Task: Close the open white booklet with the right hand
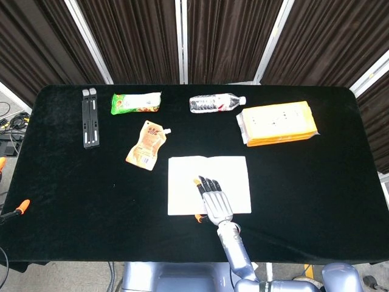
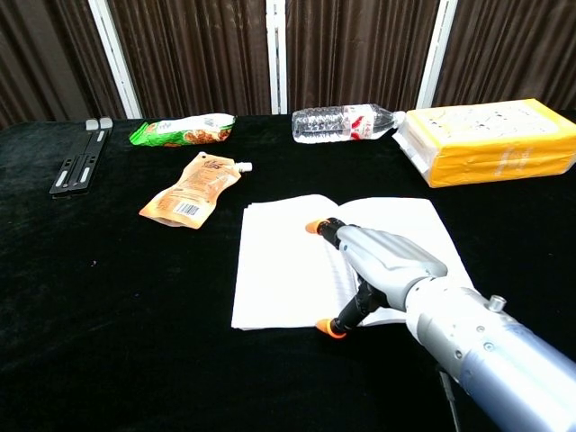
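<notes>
Right robot hand (image 2: 382, 265), fingers spread and grasping nothing, lies flat over the open booklet (image 2: 279, 261); a slipped page could crease instead of folding.

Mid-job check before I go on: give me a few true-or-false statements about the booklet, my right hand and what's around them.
1. The white booklet lies open on the table. True.
2. The right hand is over the booklet, fingers spread. True.
3. The water bottle stands upright. False: it lies on its side.
4. The orange pouch rests on the booklet. False: it lies apart, beyond the booklet's far left corner.
5. The yellow package lies at the far right of the table. True.
</notes>
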Available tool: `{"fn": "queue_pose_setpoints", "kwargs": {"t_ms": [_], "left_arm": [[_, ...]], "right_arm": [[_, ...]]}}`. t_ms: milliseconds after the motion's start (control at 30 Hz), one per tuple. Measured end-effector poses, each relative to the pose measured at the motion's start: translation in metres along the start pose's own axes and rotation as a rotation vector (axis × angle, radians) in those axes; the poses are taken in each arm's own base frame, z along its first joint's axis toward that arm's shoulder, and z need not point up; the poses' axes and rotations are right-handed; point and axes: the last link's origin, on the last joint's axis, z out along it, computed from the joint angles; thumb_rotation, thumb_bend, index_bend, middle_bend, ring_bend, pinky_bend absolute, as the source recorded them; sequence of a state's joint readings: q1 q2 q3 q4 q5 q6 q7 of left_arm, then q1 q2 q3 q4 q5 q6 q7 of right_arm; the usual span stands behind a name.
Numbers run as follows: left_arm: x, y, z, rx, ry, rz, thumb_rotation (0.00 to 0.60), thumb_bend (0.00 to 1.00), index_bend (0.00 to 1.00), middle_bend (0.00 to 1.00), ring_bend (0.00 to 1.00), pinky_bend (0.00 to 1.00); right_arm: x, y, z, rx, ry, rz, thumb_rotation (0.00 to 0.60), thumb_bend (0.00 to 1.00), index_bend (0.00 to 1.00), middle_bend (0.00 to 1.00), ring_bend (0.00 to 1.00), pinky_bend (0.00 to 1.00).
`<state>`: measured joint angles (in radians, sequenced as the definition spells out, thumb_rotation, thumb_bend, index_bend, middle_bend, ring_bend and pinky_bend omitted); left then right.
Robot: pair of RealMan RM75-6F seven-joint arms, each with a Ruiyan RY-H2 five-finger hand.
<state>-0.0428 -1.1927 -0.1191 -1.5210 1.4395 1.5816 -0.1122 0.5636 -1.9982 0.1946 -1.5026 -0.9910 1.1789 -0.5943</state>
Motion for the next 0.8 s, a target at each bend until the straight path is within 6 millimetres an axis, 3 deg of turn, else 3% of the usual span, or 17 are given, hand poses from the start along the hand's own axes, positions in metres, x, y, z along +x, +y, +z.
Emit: {"fn": "queue_pose_setpoints", "kwargs": {"t_ms": [800], "left_arm": [[0.004,0.003,-0.003,-0.011,0.020,-0.014,0.600,0.19,0.00,0.00,0.00,0.00]], "right_arm": [[-0.016,0.007,0.006,-0.031,0.038,-0.016,0.600,0.12,0.00,0.00,0.00,0.00]]}}
